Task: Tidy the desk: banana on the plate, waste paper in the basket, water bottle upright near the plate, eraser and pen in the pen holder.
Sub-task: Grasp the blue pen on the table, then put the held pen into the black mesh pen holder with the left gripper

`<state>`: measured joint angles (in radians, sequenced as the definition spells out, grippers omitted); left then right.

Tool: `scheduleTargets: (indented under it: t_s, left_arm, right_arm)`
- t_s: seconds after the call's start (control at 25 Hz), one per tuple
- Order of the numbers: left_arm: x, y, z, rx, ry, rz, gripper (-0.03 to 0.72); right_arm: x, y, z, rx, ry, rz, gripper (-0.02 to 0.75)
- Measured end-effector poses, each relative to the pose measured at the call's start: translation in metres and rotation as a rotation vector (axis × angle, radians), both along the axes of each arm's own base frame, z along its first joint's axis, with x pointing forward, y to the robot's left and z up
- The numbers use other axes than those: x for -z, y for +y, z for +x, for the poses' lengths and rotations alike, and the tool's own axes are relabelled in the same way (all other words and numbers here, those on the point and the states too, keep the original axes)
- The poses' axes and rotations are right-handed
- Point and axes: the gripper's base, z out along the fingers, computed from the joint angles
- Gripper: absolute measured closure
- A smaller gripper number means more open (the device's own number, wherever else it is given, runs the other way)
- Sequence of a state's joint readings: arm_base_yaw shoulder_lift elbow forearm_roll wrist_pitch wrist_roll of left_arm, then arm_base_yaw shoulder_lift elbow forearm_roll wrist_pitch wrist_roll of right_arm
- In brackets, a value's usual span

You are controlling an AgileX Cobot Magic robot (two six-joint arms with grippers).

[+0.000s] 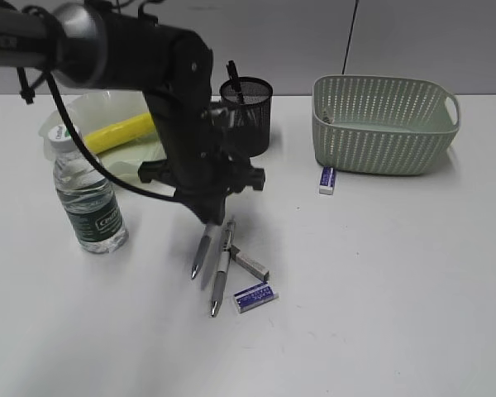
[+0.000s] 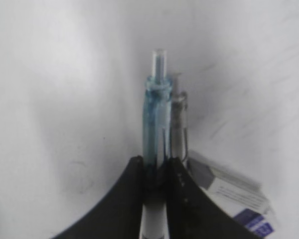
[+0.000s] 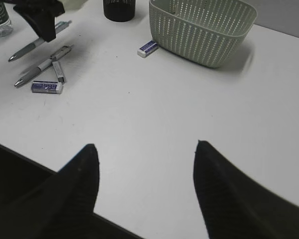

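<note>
My left gripper (image 1: 208, 231) (image 2: 156, 167) is shut on a blue-barrelled pen (image 1: 202, 253) (image 2: 156, 114), low over the table, tip slanting down toward the front. A second pen (image 1: 221, 277) (image 2: 178, 117) lies right beside it. A blue-and-white eraser (image 1: 255, 296) (image 2: 236, 196) and a grey eraser (image 1: 250, 263) lie by the pens; another eraser (image 1: 327, 179) lies by the basket (image 1: 384, 124). The black mesh pen holder (image 1: 246, 112) stands behind my arm. The banana (image 1: 120, 132) lies on the plate (image 1: 145, 157). The water bottle (image 1: 87, 194) stands upright. My right gripper (image 3: 145, 149) is open and empty over bare table.
The left arm crosses from the top left and hides part of the plate. The right wrist view also shows the basket (image 3: 202, 30), the eraser next to it (image 3: 147, 48) and the pens (image 3: 40, 64). The table's front edge (image 3: 20, 154) is close to my right gripper.
</note>
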<state>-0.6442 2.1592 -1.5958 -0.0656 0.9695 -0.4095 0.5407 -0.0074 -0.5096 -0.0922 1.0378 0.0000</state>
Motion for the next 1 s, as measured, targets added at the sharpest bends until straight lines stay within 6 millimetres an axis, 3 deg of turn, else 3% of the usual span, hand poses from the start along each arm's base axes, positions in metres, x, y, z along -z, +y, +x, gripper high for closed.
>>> scheduleTargets:
  t_s: [0.24, 0.52, 0.72, 1.0]
  left_arm:
    - [-0.066, -0.009, 0.018, 0.012, -0.217, -0.117, 0.601]
    - [-0.11, -0.023, 0.046, 0.039, -0.558, -0.267, 0.601]
    - [-0.12, -0.022, 0.067, 0.063, -0.782, -0.34, 0.601]
    - [-0.095, -0.021, 0.099, 0.053, -0.952, -0.443, 0.601]
  right_arm:
    - [0.0, 0.0, 0.0, 0.0, 0.0, 0.0, 0.261]
    - [0.0, 0.0, 0.0, 0.0, 0.0, 0.0, 0.261]
    - [0.0, 0.0, 0.0, 0.0, 0.0, 0.0, 0.261]
    - [0.0, 0.0, 0.0, 0.0, 0.0, 0.0, 0.261]
